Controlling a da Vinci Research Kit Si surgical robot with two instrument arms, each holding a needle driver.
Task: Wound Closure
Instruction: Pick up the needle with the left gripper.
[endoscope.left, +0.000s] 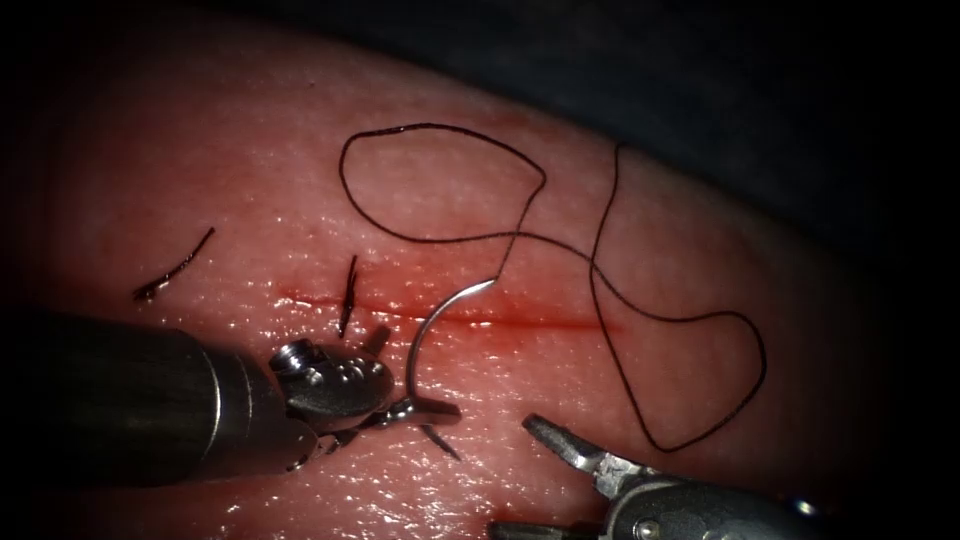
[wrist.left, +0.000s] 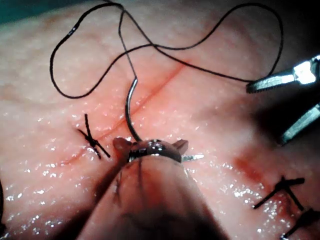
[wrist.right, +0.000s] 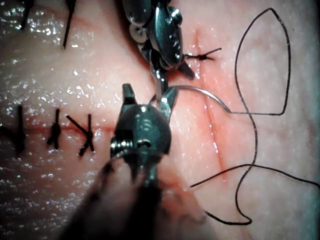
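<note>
Two hands are in the field. Nearest the endoscope, your right hand (endoscope.left: 520, 475) sits low on the right with its jaws apart and nothing between them; it hovers just clear of the tissue (endoscope.left: 250, 160), below the cut (endoscope.left: 520, 318).

Your left hand (endoscope.left: 425, 418) comes in from the left and is clamped on the needle (endoscope.left: 432, 322) close to its pointed end; a short tip sticks out past the jaws, as the left wrist view shows (wrist.left: 192, 157). The needle's curve rises from that grip and arches over the cut, with its tail end lying past the cut line. I cannot confirm that any part of it sits in the tissue; the visible arc lies free above the surface.

Beyond, the thread (endoscope.left: 600, 300) leaves the needle's tail and runs slack over the far side of the cut in two large loops, crossing itself twice, then sweeps round to the right of the cut.

One tied stitch (endoscope.left: 348, 295) with short cut ends stands across the left end of the cut. A loose cut end of thread (endoscope.left: 175, 268) lies further left, well apart from it.
</note>
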